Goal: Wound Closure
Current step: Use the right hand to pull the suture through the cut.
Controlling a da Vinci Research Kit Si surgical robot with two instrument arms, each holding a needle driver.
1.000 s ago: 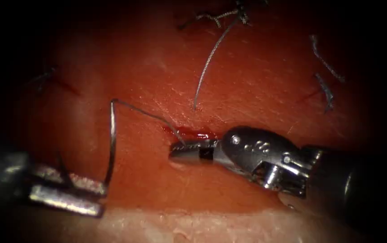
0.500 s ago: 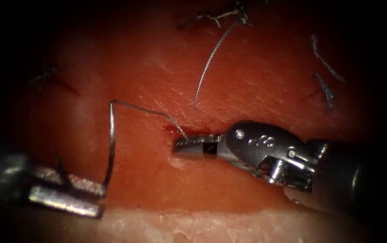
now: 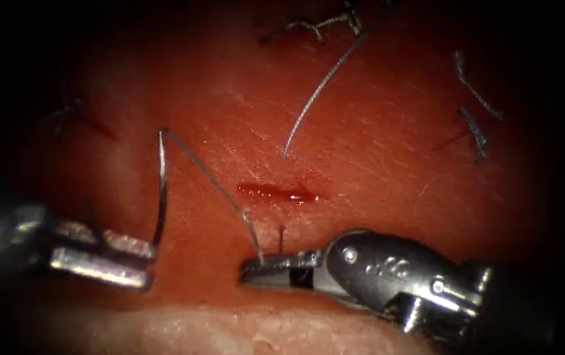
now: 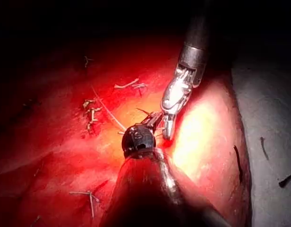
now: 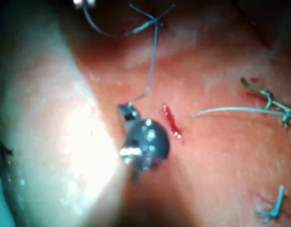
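**A:** Nearest first, then: what have you got by the pale front edge of the tissue [image 3: 374,131]?

**B:** Your right tool [image 3: 251,271] lies low there, on the near side of the cut [image 3: 276,192]; its jaws are closed on the thread [image 3: 210,177], which comes up out of the tissue just beside the grip.

**A:** And your left tool [image 3: 150,266]?

**B:** It sits level with the right one, well to the left of the cut; its jaws are narrow and pinch what I take to be the needle [image 3: 161,190] partway along its curve, its point sticking out behind them. The curve rises clear of the tissue and is not in it.

**A:** Where does the thread go?

**B:** It leaves the needle's top end at a sharp angle and slants down, looking fairly straight, to your right jaws; beyond it lies the cut with red fluid [image 3: 295,195] in it.

**A:** Further back?

**B:** A loose strand [image 3: 315,92] trails from a knot [image 3: 322,25]; cut ends [image 3: 476,131] lie far right.

**A:** What could go wrong?

**B:** I'd judge the thread has little slack; draw your tools apart and it could part at the needle or fray in your right jaws, which can cut. As the thread runs through the tissue, a hard pull could also tear the edge of the cut; and that low right tool could snag the surface.
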